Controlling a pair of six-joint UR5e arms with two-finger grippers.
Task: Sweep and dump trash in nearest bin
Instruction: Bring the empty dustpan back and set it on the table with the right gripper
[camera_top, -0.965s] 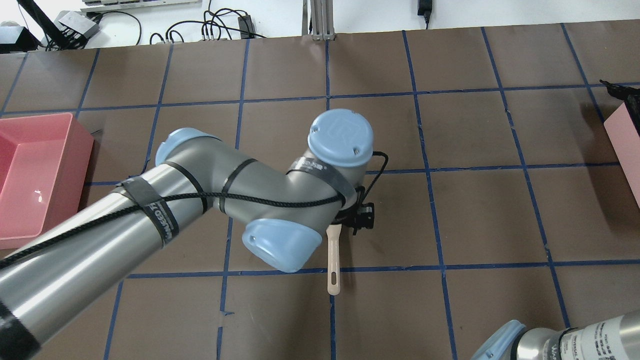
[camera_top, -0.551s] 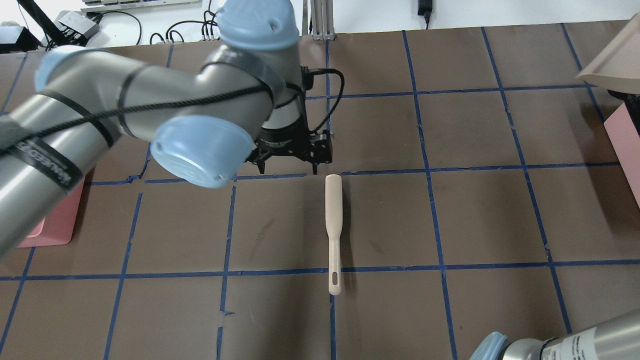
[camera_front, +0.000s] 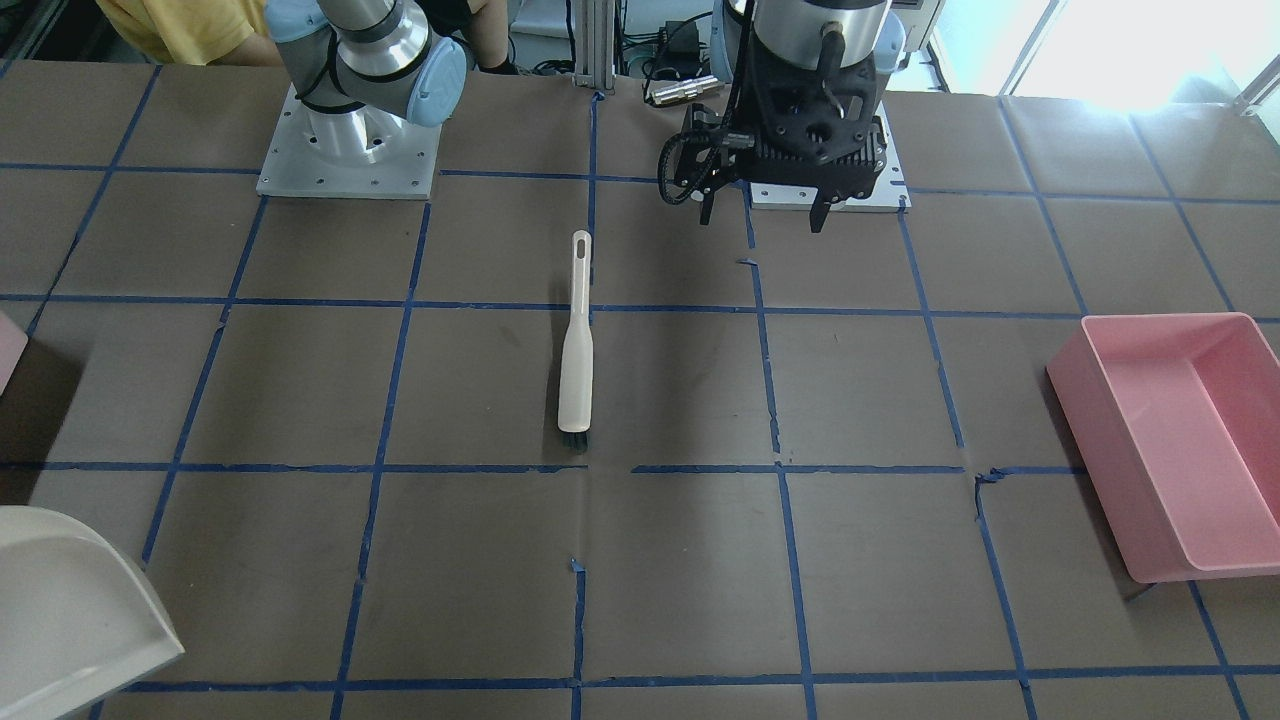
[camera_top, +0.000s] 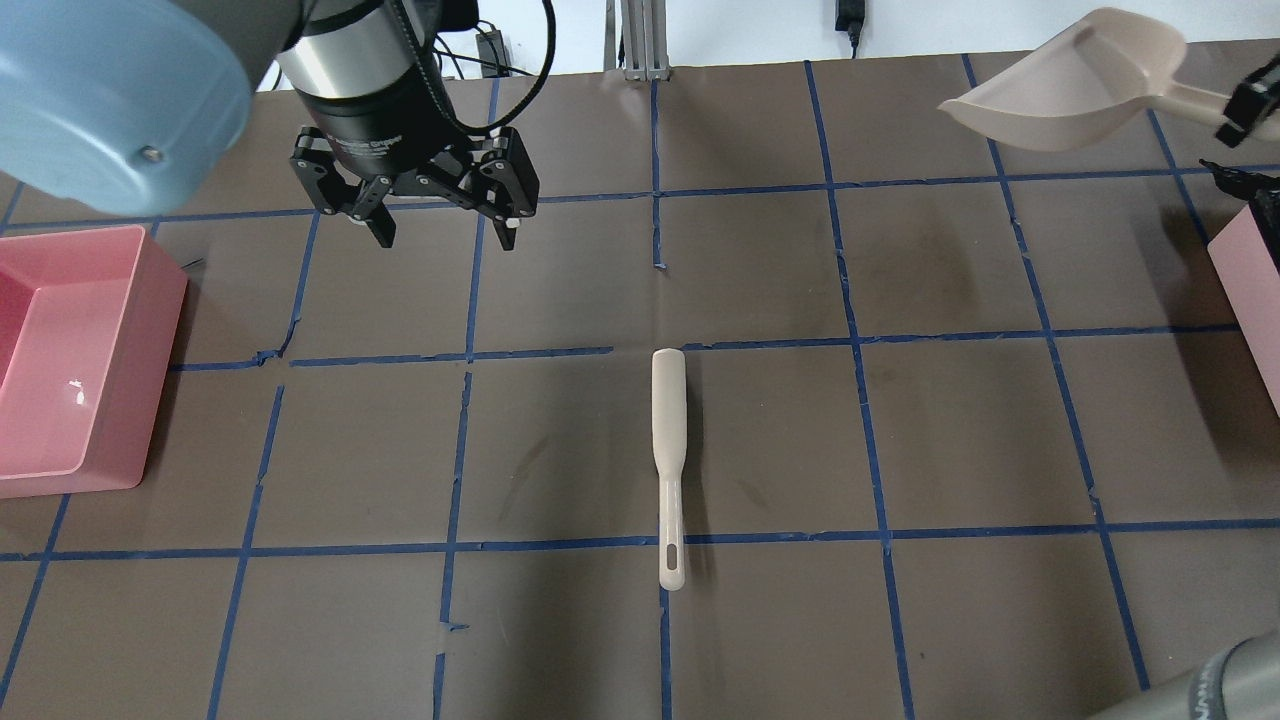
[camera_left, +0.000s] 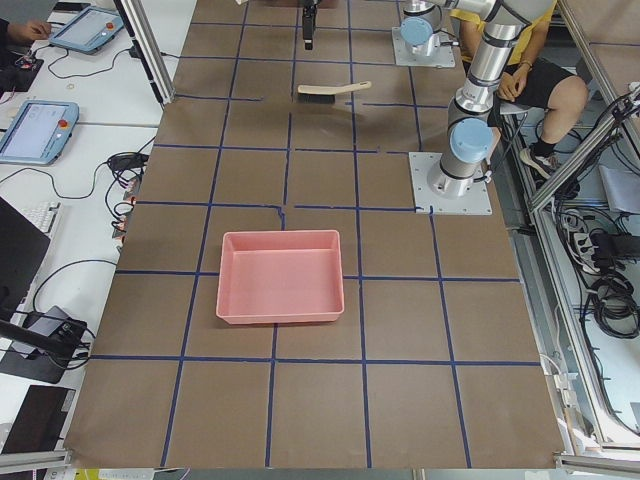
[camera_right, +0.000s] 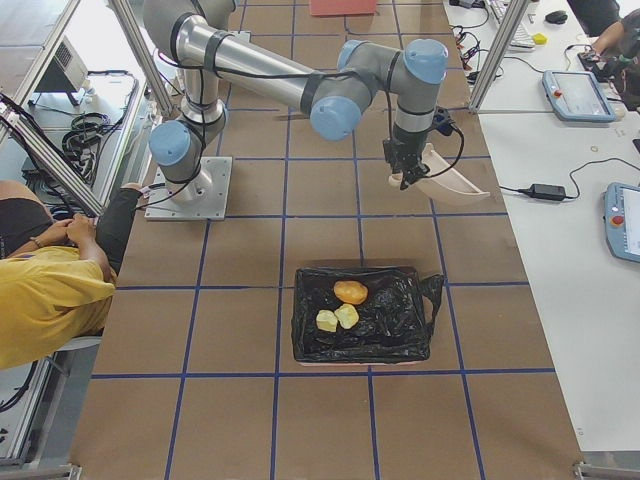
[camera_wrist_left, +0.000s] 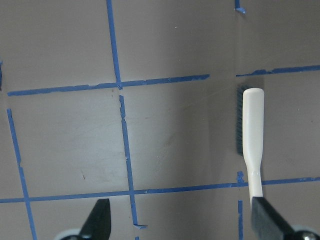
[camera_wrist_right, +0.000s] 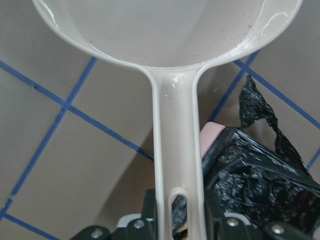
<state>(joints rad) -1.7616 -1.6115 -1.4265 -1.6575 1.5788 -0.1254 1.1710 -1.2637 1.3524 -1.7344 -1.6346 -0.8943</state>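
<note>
The left claw (camera_top: 445, 238) hangs spread and empty above the tabletop (camera_top: 960, 430), at about 10 o'clock from the brush (camera_top: 668, 440). The brush lies flat mid-table, handle toward 6 o'clock, with open tabletop all round it. The right claw (camera_wrist_right: 181, 217) pinches the handle of the dustpan (camera_top: 1070, 80), which is held off the tabletop at 2 o'clock, near the far right edge. The bin (camera_top: 1248, 290) sits at the 3 o'clock edge. The trash (camera_right: 349, 292) lies inside it on a black liner (camera_right: 400, 320). A pink tray (camera_top: 60, 350) sits at the 9 o'clock edge.
</note>
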